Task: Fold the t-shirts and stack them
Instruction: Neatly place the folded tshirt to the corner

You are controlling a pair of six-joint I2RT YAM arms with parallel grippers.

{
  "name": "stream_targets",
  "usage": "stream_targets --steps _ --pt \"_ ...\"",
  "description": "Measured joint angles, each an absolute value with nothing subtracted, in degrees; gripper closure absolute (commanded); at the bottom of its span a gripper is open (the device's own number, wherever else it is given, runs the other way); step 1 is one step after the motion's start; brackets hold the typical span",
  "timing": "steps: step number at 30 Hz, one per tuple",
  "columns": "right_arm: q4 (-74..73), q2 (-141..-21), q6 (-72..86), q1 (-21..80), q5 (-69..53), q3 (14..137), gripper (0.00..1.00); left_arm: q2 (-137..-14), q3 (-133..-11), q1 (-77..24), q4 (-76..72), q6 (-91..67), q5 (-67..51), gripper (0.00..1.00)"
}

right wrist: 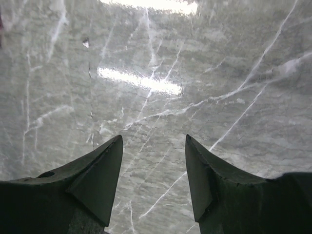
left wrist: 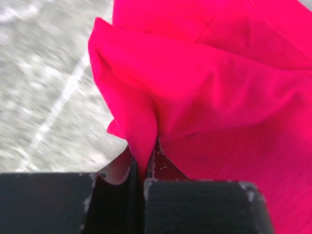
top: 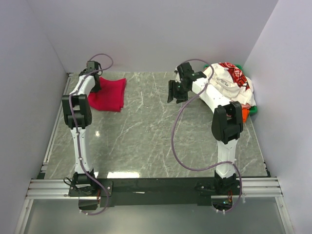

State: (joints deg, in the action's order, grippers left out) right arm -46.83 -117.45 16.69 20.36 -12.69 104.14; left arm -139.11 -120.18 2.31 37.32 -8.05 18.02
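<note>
The grey marbled worktop [top: 156, 141] carries everything, boxed in by plain walls [top: 146, 34] on the left, far and right sides, so the cloth can only be worked between them. The bulkiest thing on it is the heap of t-shirts [top: 234, 90] crammed into the far right corner. A white printed shirt [top: 226, 78] lies crumpled on top, with slivers of an orange shirt [top: 245, 114] and a green shirt [top: 254, 108] showing at the heap's near right side; it looks like the unsorted supply, kept out of the folding area. In the far left corner lies the crimson t-shirt [top: 109, 95], roughly flattened into a rectangle but with its left part gathered up. That is probably because the left gripper [left wrist: 144, 170] has its jaws closed tight on a fold of the shirt, as the left wrist view shows, with cloth bunched and rising from the pinch; I judge it is dragging the whole folded shirt left, toward the far left corner. The right gripper [right wrist: 153, 139] hangs with jaws spread and nothing between them, over bare marble just left of the heap near the far edge, seemingly free to fetch the next shirt. Its own arm crosses in front of the heap, and its looping purple cable [top: 178, 141] droops over the middle of the worktop, which could snag cloth dragged there.
</note>
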Motion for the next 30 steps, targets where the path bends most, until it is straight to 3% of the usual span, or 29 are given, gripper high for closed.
stream_targets --steps 21,24,25,28,30 --pt "-51.2 -119.4 17.1 20.2 -12.1 111.1 0.39 -144.2 -128.2 13.5 36.9 -6.5 17.8 0.98" --pt "-51.3 -119.4 17.4 20.2 -12.1 111.2 0.39 -144.3 -128.7 14.5 36.8 -6.5 17.4 0.84" --pt "-51.4 -119.4 17.5 20.2 -12.1 111.3 0.39 -144.3 -128.8 14.8 36.7 -6.4 17.3 0.68" --pt "-51.2 -119.5 17.8 20.2 -12.1 111.5 0.39 -144.3 -128.9 15.4 36.3 -6.1 17.2 0.37" --pt "-51.2 -119.4 18.0 20.2 -12.1 111.4 0.38 -144.2 -128.9 15.7 35.9 -6.0 17.2 0.26"
